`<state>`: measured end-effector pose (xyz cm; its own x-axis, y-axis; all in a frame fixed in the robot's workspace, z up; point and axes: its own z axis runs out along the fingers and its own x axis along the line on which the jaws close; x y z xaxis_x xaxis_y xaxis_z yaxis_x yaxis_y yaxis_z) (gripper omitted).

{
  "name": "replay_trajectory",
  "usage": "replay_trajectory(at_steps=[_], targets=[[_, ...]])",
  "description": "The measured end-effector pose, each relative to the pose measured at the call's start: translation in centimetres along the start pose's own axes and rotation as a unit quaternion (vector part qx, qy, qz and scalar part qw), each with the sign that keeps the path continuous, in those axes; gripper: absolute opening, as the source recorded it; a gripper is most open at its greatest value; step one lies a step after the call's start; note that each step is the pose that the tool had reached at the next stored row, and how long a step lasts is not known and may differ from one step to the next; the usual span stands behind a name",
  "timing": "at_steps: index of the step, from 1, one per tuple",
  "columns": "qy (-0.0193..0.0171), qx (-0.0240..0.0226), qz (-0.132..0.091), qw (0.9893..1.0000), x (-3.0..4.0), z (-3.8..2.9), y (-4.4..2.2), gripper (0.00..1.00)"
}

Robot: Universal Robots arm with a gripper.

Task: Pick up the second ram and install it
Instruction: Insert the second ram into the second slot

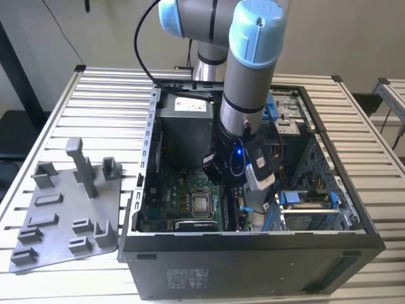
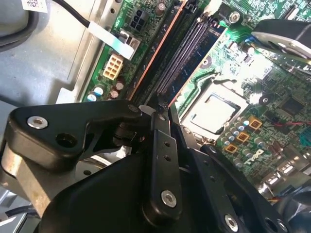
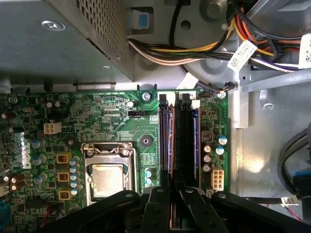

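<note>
gripper [image 3: 171, 206] clamped on second ram [image 3: 171, 145], thin edge-on strip in motherboard [image 3: 112, 121] slot.

Matt black plastic tool [image 2: 160, 116] — glossy green motherboard [image 3: 112, 121], ribbed metal table [image 1: 107, 114].

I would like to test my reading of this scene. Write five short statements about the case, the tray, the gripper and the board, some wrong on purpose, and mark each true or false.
1. The computer case lies open on a slatted metal table. True.
2. The grey tray lies at the exterior view's right of the case. False: it lies at the exterior view's left.
3. The gripper is inside the case, at the memory slots. True.
4. A fan cooler covers the processor. False: its metal top is bare.
5. The tray rests inside the case. False: it rests on the table beside it.
</note>
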<state>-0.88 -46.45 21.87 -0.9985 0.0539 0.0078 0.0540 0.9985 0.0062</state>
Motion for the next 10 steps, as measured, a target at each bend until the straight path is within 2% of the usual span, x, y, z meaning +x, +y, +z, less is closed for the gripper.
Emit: replay_trajectory(at_steps=[10], targets=[[0.0001,0.0001,-0.008,1.0000,-0.12,-0.04,0.00,0.15]])
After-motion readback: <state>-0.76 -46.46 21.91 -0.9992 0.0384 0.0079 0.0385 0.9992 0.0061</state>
